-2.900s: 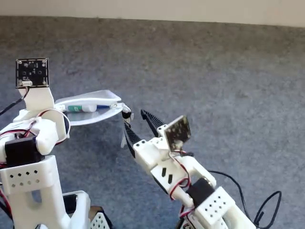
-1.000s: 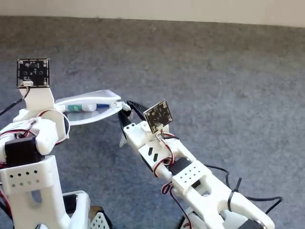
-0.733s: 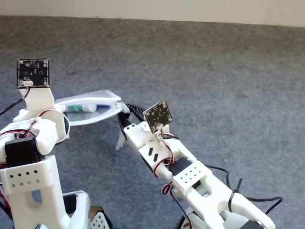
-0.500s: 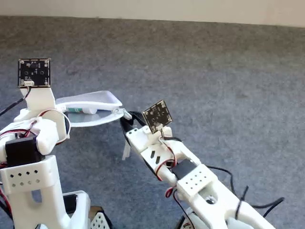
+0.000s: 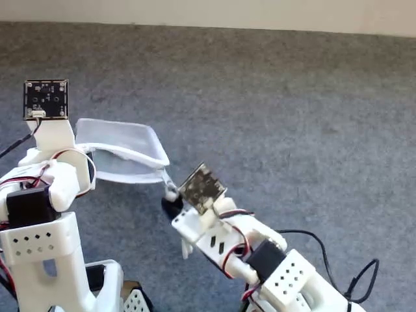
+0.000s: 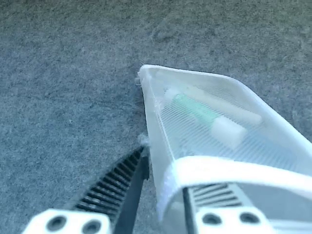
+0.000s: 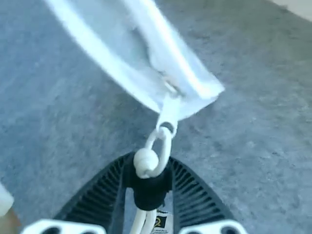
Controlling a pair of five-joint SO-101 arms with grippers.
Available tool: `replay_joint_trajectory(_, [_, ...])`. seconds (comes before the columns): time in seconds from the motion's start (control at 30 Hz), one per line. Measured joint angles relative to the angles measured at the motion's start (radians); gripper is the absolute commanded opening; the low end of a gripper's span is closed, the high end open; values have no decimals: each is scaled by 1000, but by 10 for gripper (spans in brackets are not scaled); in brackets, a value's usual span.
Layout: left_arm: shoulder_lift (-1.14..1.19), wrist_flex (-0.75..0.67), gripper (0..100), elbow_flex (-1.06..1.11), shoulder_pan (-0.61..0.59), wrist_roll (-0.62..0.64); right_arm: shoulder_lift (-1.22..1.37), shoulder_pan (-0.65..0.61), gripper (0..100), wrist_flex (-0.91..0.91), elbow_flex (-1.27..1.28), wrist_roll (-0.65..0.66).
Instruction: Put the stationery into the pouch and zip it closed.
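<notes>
Grey carpet, pale wall behind; right tool clenches zipper pull, left tool opens around pouch's edge.

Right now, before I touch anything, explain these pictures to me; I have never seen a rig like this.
These are two small white robot arms, each ending in a two-fingered gripper. The high view comes from a fixed camera looking down on the grey carpet-like surface. The other two views come from cameras on the arms' wrists. The left gripper is opening around the edge of a see-through pouch. Inside it lie a green-and-white marker and a white stick. The right gripper pinches the cord tied to the pouch's zip.
</notes>
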Motion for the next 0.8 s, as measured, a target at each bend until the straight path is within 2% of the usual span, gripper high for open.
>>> replay_joint_trajectory(0.17, [0,-21,161,0,0,0,-84,-20,4,83,0,6])
replay_joint_trajectory(0.33, [0,-92,207,0,20,2,-207,-21,4,178,0,54])
replay_joint_trajectory(0.6, [0,-167,211,0,230,0,-397,-110,4,327,0,63])
replay_joint_trajectory(0.8, [0,-221,211,0,399,-100,-497,-161,4,394,0,95])
